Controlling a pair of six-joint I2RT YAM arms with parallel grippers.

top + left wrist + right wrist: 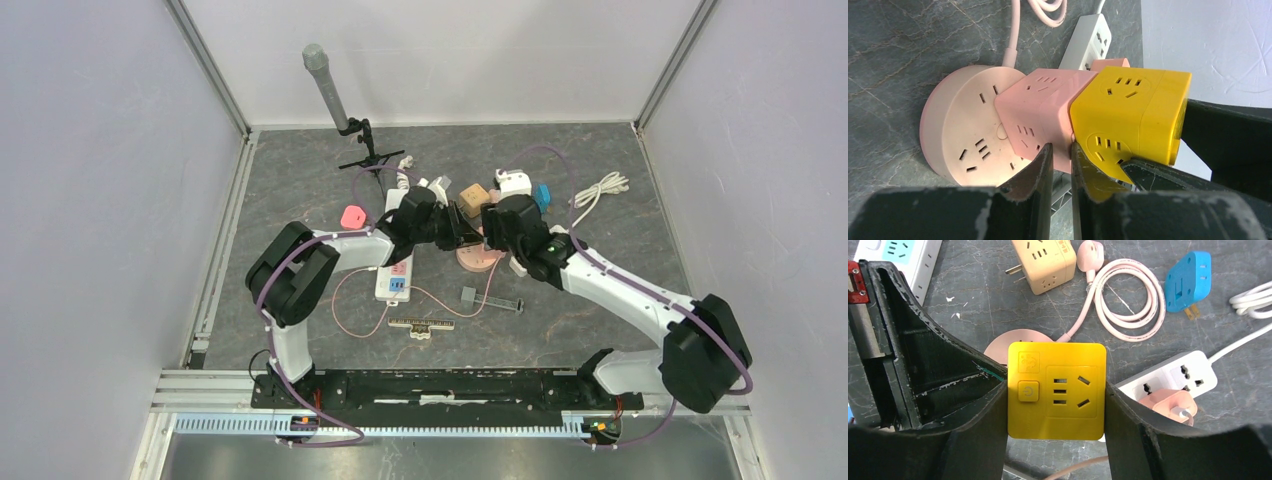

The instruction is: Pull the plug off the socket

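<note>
Black right gripper (1055, 402) clamped on yellow plastic cube plug (1056, 390); left gripper (1060, 150) pinched closed beside pink plastic cube socket (1040, 107); might drag that along unheld.

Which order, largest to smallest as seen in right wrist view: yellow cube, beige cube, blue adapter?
1. yellow cube, clearly largest, but closest to the camera.
2-3. beige cube and blue adapter look alike; beige is cropped at the top edge.

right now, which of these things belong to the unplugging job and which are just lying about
In the job: yellow cube adapter, held by the right tool; pink cube adapter it plugs into; round pink socket; left tool, shut.
Lying about: beige cube adapter, blue plug, white power strip.
</note>
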